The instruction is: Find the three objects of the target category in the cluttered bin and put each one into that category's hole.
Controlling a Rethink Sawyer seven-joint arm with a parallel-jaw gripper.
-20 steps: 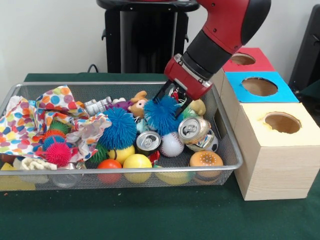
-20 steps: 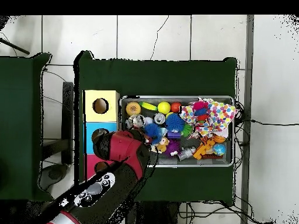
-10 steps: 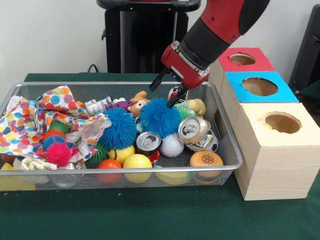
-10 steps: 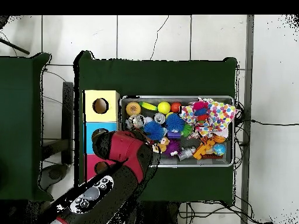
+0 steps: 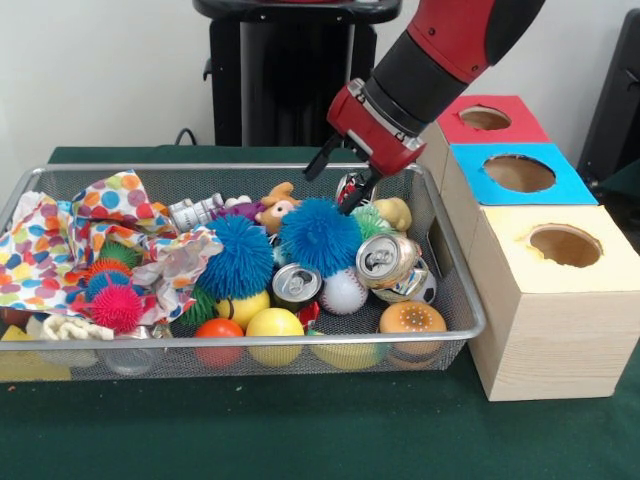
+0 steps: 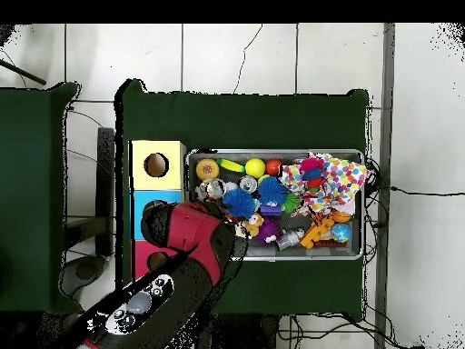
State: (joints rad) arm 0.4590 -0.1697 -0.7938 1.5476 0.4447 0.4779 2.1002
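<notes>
Pincer: the pincer [image 5: 337,184] hangs with fingers apart — empty, just above a blue spiky ball [image 5: 320,236].
Ball: in the wire bin [image 5: 447,283], beside a soda can [image 5: 387,260].
Boxes: three holed boxes [image 5: 545,300] on the green surface [image 5: 300,430] — beside the bin.

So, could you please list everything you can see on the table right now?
Wire bin: one, silver, on the green table.
Spiky balls: two, blue, bin middle.
Small spiky balls: several, pink, orange and green, left on the cloth.
Spotted cloth: one, multicoloured, left end.
Drink cans: two, silver, right of centre.
Baseball: one, white, between the cans.
Toy burger: one, tan, front right corner.
Round fruits: yellow and orange, front wall.
Wooden boxes: three, with yellow, blue and red holed tops, right of the bin.
Gripper: red and black, open, above the right blue ball.
</notes>
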